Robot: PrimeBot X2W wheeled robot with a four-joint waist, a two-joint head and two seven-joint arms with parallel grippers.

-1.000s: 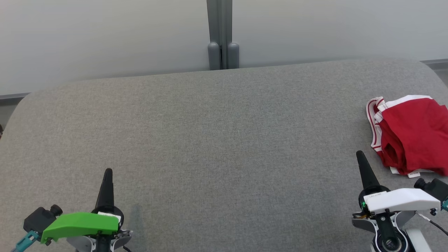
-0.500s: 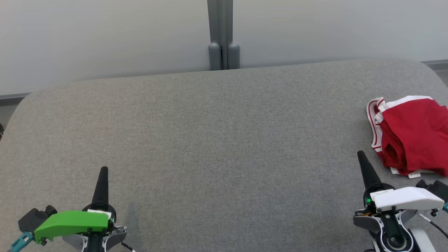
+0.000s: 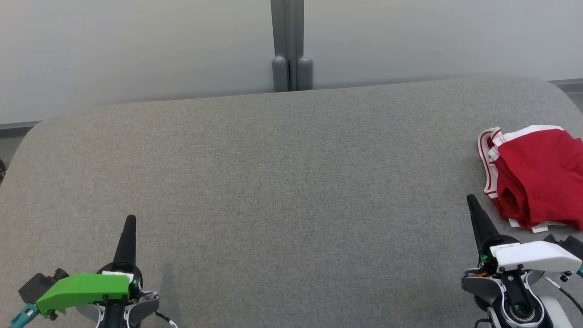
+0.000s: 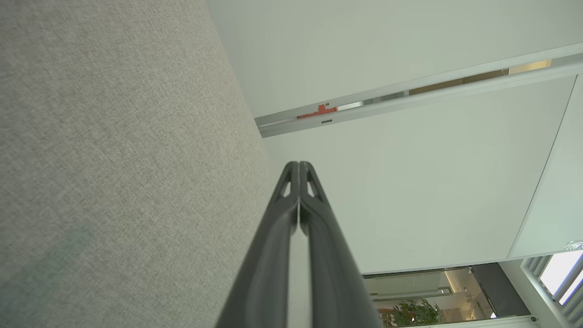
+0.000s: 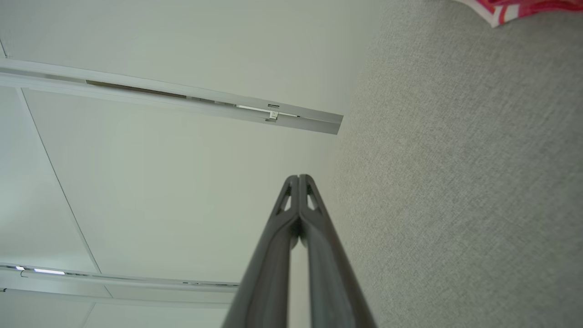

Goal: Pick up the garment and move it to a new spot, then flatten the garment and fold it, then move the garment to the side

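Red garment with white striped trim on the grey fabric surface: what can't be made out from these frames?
- Head view: the red garment with white striped trim runs off the picture's right edge, so its full outline is cut off.
- Head view: the small white label at its near edge is too small to read.
- Right wrist view: the garment is cut down to a corner by the top edge.
- Its lower layers are hidden by its own folds.

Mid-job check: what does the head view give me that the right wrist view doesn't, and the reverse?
Extra in head view: left gripper, jaws shut, and most of the red garment. Extra in right wrist view: a small lit strip past the pale wall panels. In both: right gripper, jaws shut, the grey table, and the garment's striped edge.
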